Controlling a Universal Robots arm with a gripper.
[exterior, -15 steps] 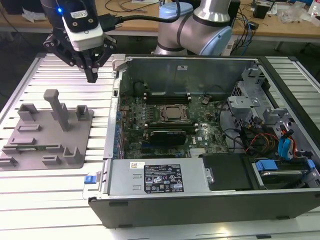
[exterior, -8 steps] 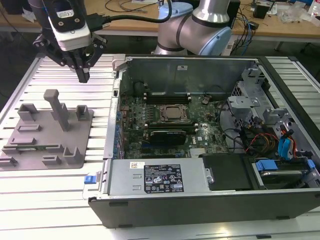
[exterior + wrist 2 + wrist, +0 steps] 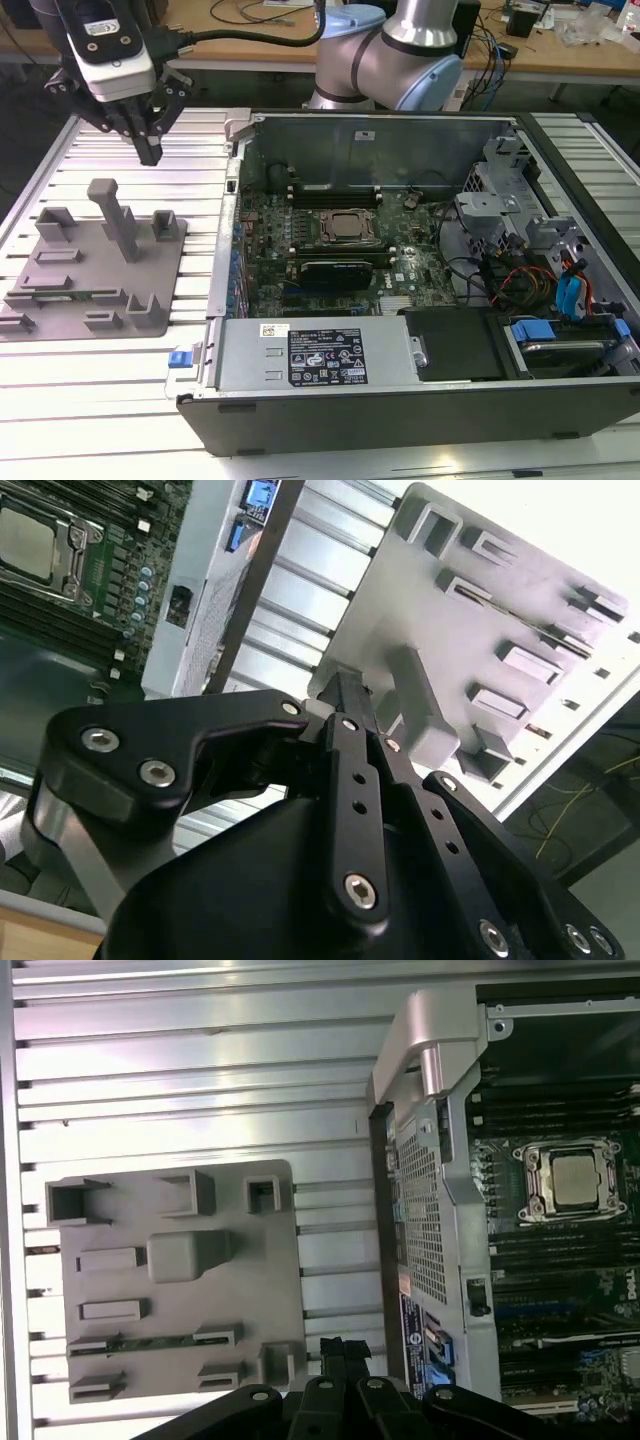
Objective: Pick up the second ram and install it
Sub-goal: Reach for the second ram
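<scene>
The second ram (image 3: 150, 1341) is a thin green stick lying edge-up in a slot of the grey holder plate (image 3: 260, 1290), near the plate's front edge in the exterior view. My gripper (image 3: 148, 152) hangs high above the right edge of the holder plate (image 3: 100, 270) with its tall post (image 3: 115, 215), clear of both. Its black fingers are shut together with nothing between them, and the same is seen of the gripper (image 3: 345, 688) in the second wrist view. The green motherboard (image 3: 400, 270) lies inside the open computer case (image 3: 330, 390) on the exterior view's right.
The case's raised metal wall (image 3: 232, 200) stands between the holder and the motherboard. A CPU socket (image 3: 345, 227), a dark card (image 3: 340, 270), cables and blue drive brackets (image 3: 570, 290) crowd the case. The robot arm (image 3: 400, 50) reaches over from behind.
</scene>
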